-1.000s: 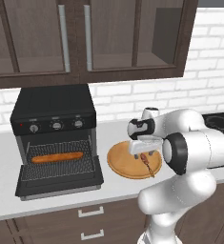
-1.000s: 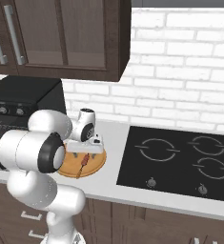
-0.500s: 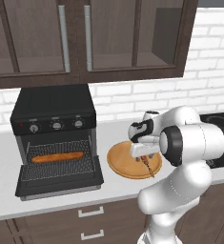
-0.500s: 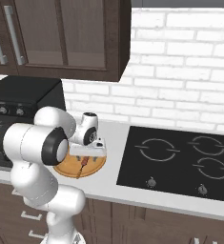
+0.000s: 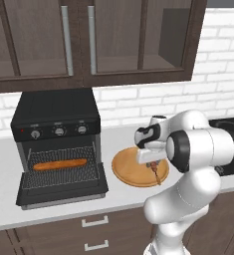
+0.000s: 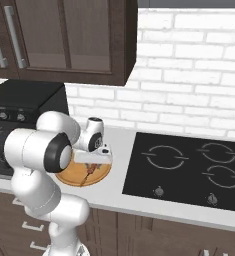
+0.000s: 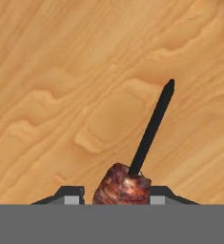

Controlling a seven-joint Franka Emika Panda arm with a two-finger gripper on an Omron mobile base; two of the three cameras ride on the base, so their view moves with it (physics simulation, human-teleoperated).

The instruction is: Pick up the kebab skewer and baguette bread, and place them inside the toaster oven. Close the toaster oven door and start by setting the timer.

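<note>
The kebab skewer (image 5: 156, 174) lies on the round wooden plate (image 5: 124, 170), at its right side. My gripper (image 5: 151, 163) points down onto it. In the hand view the fingertips (image 7: 71, 196) stand tight on either side of a reddish-brown meat chunk (image 7: 122, 187), and the dark stick (image 7: 152, 127) runs on over the wood. The right base view has the gripper (image 6: 92, 162) over the skewer (image 6: 90, 170) too. The baguette bread (image 5: 58, 164) lies on the wire rack inside the toaster oven (image 5: 56, 112). The toaster oven door (image 5: 63, 191) hangs open, folded down flat.
Three knobs (image 5: 58, 131) sit in a row on the oven front. A black cooktop (image 6: 189, 167) lies right of the plate (image 6: 69, 176). Dark wall cabinets (image 5: 88, 40) hang above the counter. A brick wall (image 6: 189, 100) backs it.
The hand has come down onto the plate. Its jaws, wide a second ago, have closed in on the skewer's meat chunk.
</note>
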